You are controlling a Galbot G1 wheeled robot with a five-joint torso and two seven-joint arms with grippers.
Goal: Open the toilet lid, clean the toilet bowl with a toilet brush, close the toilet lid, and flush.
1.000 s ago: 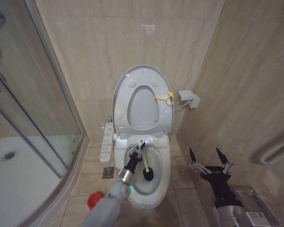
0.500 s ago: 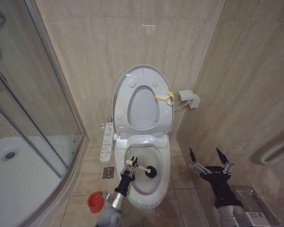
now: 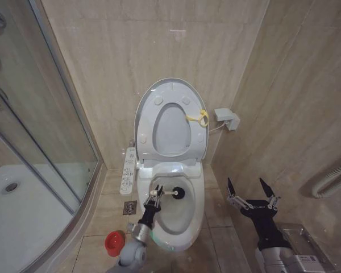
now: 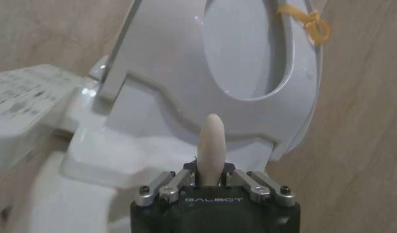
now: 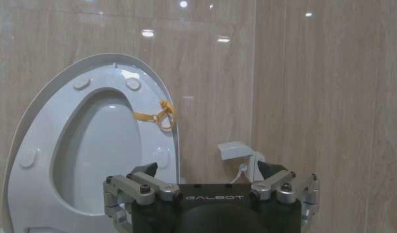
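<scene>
**A:** So what was around the toilet? Biggest stuff first pls.

**B:** Beige tiled walls (image 3: pixel 159 45) all round, and a glass shower enclosure (image 3: pixel 34 114) with its curved white shower tray (image 3: pixel 17 222) on the robot's left. The toilet bowl (image 3: pixel 196 213) sat in the corner between them. The toilet lid (image 3: pixel 145 105) stood upright against the back wall with the seat (image 3: pixel 200 145) raised in front of it, a yellow loop (image 3: pixel 198 118) hanging at the rim.

**A:** Anything in the way?

**B:** A white control panel (image 3: pixel 128 170) stuck out just beside the bowl on the shower side, and a little white box (image 3: pixel 227 118) was mounted on the wall on the other side. A small red holder (image 3: pixel 114 243) stood on the floor near the bowl's front.

**A:** And the arms?

**B:** The left gripper (image 3: pixel 154 196) was over the bowl's left rim, fingers clamped on the white handle of the toilet brush (image 3: pixel 179 194), black head down inside the bowl toward the back. The right gripper (image 3: pixel 252 187) hung off to the right near the wall, well apart from the toilet, fingers spread wide and empty.
</scene>
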